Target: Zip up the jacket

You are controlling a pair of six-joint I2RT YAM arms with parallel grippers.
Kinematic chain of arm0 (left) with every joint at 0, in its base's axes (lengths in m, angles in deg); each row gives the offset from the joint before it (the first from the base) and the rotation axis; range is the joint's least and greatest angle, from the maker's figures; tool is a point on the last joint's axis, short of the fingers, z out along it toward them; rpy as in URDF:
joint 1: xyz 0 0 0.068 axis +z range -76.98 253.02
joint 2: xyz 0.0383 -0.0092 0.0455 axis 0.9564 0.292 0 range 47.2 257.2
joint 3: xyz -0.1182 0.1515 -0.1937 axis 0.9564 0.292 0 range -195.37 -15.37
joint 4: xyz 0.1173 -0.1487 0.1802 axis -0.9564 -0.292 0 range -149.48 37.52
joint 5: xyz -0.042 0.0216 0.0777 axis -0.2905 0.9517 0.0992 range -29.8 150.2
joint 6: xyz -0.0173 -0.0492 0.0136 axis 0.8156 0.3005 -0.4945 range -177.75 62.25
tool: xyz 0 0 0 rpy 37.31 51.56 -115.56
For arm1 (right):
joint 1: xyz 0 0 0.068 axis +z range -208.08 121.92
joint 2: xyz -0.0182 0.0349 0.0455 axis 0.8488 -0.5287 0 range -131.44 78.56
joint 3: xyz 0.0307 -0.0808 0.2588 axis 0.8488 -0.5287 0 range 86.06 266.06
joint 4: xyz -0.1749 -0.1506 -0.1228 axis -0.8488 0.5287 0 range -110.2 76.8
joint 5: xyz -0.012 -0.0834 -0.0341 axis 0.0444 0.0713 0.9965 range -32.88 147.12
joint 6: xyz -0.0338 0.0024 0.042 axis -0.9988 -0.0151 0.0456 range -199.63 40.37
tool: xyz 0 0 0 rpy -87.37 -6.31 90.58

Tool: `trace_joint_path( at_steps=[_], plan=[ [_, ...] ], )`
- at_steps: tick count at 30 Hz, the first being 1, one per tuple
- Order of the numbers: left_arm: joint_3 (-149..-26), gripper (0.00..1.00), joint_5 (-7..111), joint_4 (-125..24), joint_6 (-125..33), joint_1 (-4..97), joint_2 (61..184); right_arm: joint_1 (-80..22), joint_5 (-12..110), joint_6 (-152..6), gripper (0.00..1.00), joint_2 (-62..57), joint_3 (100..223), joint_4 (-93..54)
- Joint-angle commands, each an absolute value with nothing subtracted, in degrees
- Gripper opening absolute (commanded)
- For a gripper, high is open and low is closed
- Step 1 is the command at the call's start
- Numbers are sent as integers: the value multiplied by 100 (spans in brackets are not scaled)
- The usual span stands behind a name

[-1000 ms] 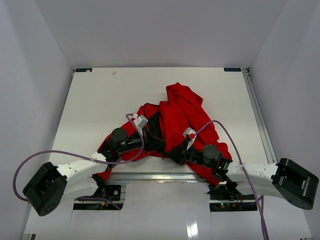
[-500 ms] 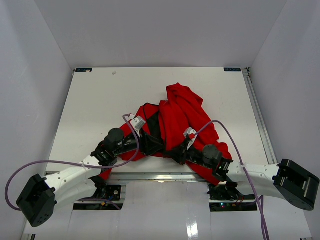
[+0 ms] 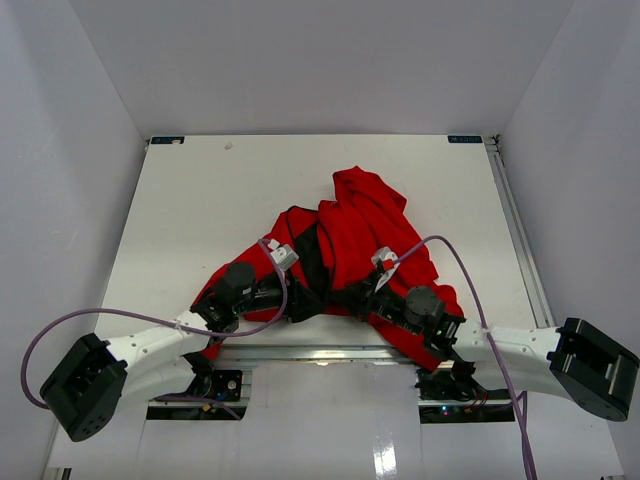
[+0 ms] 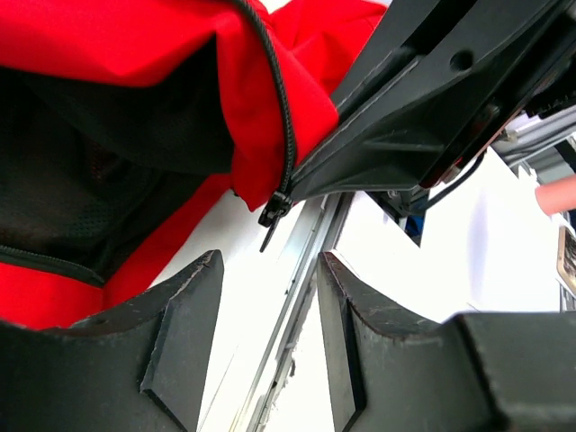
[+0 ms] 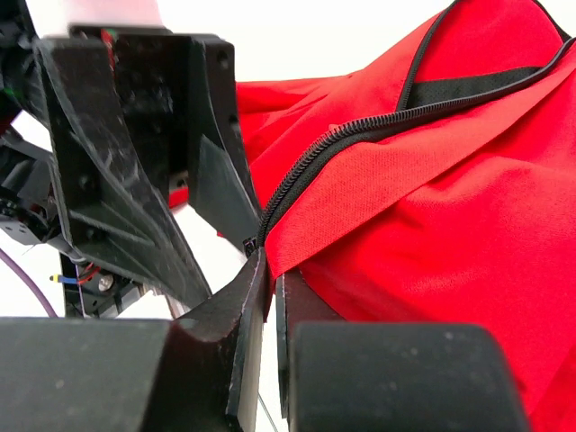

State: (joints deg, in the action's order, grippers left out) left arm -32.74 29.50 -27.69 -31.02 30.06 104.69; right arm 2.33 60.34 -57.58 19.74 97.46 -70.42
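**Left gripper** [image 4: 268,263]: your fingers stand apart with nothing between them. The zipper end [image 4: 274,209] hangs just beyond the tips.

**Right gripper** [image 5: 268,270]: your fingers are together, clamped on the jacket [image 3: 362,222] at the foot of its zipper [image 5: 360,135].

**Jacket:** bright red and crumpled. It lies right of centre towards the surface's near edge, one part running to that edge beside your right arm.

**Surface** [image 3: 200,190]: white and flat, with a metal rail [image 3: 300,351] along the near edge.

**Room:** plain pale walls [image 3: 320,60] on three sides.

**Top view only:** purple cables [image 3: 120,316] loop off both arms.

**Left wrist view only:** dark mesh lining [image 4: 81,171] shows inside the jacket.
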Motion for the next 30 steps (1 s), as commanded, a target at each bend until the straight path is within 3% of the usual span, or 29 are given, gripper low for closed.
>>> trace_joint_path(
  at_steps=[1, 30],
  plan=[
    [-3204, 57, 2532, -2122, -3032, 3002, 10709, 250, 6237, -5713, 8, 1903, 10009, -7530],
    [-3381, 53, 2584, -1425, -2963, 3003, 11336, 255, 5888, -5564, 8, 2073, 9873, -7645]
  ],
)
